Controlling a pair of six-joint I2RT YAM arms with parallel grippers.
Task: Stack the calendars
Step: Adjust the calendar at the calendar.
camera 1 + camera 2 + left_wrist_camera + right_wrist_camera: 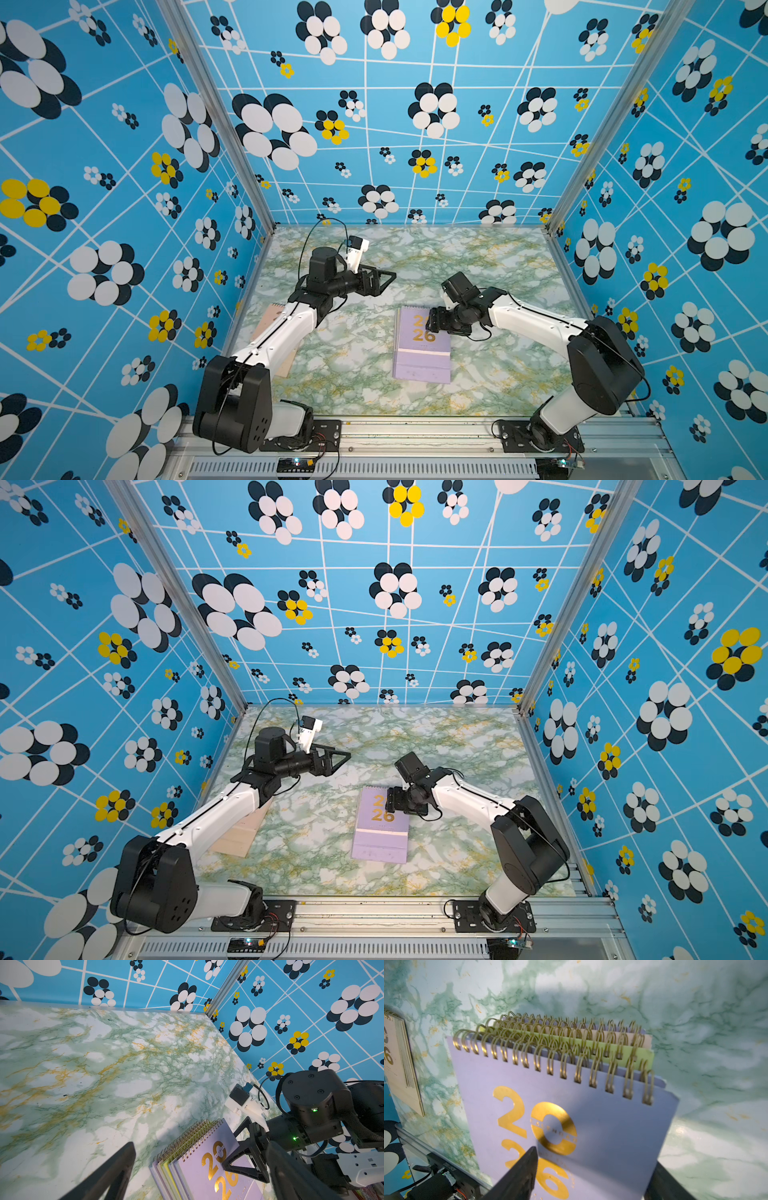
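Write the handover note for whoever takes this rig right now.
Grippers: the left gripper is open and empty, hovering over the table away from the pile. The right gripper is open over the pile's lavender top cover, gripping nothing.
Calendars: the pile sits mid-table and appears to hold five. One peach calendar lies apart, partly under the left arm.
Done: most are stacked.
Left: put the peach calendar on the pile.

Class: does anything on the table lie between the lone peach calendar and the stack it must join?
Nothing visible does: bare marble table separates peach calendar and stack. The left arm hangs over the peach calendar.
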